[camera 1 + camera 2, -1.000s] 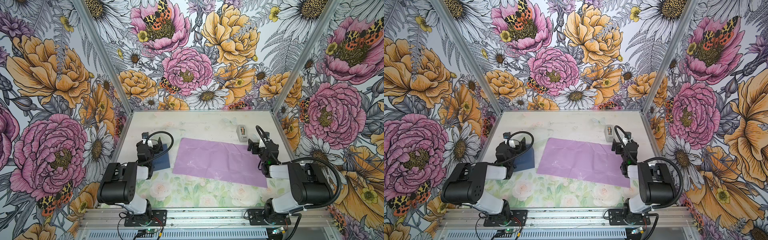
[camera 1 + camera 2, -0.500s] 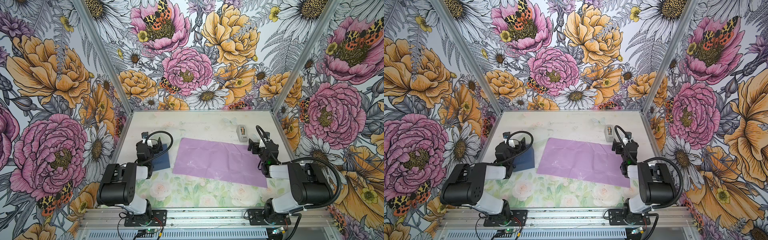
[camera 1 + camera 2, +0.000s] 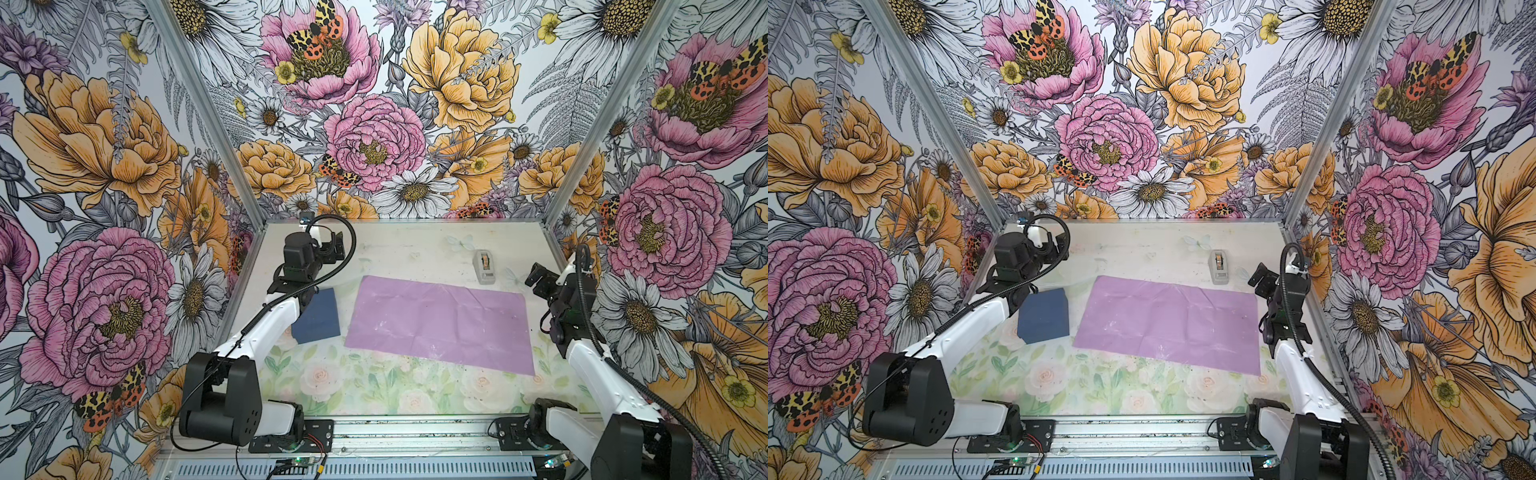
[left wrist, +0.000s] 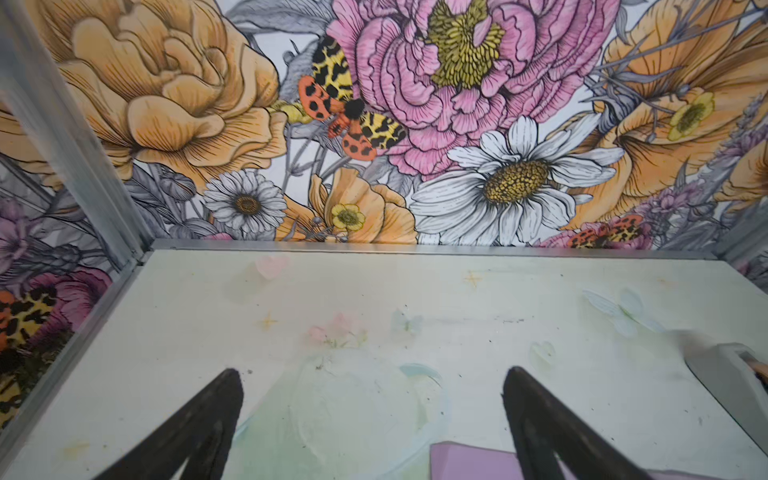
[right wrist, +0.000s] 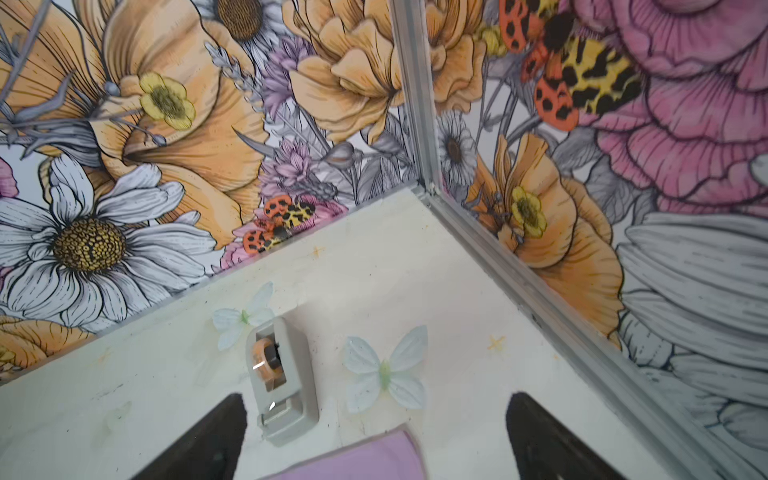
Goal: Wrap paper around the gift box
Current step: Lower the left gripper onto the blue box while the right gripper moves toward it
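Navy gift box [image 3: 318,316], lilac paper [image 3: 440,324], floral-printed table [image 3: 374,386]

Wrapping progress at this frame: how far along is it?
Done: only setup; the paper lies spread flat, lilac face up. In hand: nothing; left tool and right tool are open, empty. Left: everything; the gift box sits beside the paper, not on it, and nothing touches the tape dispenser.

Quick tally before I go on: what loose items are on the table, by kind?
Box: 1
Paper: 1
Tape dispenser: 1
Total: 3
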Controlling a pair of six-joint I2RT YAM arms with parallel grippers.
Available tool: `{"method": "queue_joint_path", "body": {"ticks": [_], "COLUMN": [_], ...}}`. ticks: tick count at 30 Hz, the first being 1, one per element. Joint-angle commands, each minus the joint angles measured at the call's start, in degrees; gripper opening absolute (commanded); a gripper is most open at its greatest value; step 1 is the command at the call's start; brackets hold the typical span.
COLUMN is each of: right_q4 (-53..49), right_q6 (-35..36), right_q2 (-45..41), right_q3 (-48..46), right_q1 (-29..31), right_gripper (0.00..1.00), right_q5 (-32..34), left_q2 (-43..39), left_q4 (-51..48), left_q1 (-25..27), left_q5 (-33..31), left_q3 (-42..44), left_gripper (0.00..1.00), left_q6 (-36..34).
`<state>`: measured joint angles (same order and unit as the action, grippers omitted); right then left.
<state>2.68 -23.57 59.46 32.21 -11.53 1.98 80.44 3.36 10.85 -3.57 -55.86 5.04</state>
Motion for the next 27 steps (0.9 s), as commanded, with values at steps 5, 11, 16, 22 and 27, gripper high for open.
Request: {"method": "queue_joint_path", "body": {"ticks": [5,11,16,22,27], "right_q4": [-19.00,-20.56,-20.96,-21.18,-21.18], "right_q6": [-6.89,-7.76,-7.56,-8.27,-8.86], "right_q2": [15.68,26.71,29.42,33.42,35.23], "right_q3": [6.94,14.31,17.29,19.09,19.55], "right_q1": [-6.27,-7.72,-7.72,-7.49,-6.82], "right_gripper": [0.94,0.84,0.84,0.83,0.82], "right_q5": [-16.53,-18.79,-15.97,-18.70,-20.25], "left_q2": [5.58,6.99,6.52,6.04,5.60], "left_q4": [-13.29,-13.81,-13.73,-13.22,-13.59], "left_q1": [1.54,0.85,-0.05,-2.12,-4.29], "left_q5": [2.97,4.76,4.78,5.35,8.86], "left_q3": [-4.66,-6.01,-6.01,-4.99,-4.45], "left_gripper": [0.99,0.99,0.99,0.99,0.99], "left_q6": [6.96,7.35,8.21,10.79,13.20]}}
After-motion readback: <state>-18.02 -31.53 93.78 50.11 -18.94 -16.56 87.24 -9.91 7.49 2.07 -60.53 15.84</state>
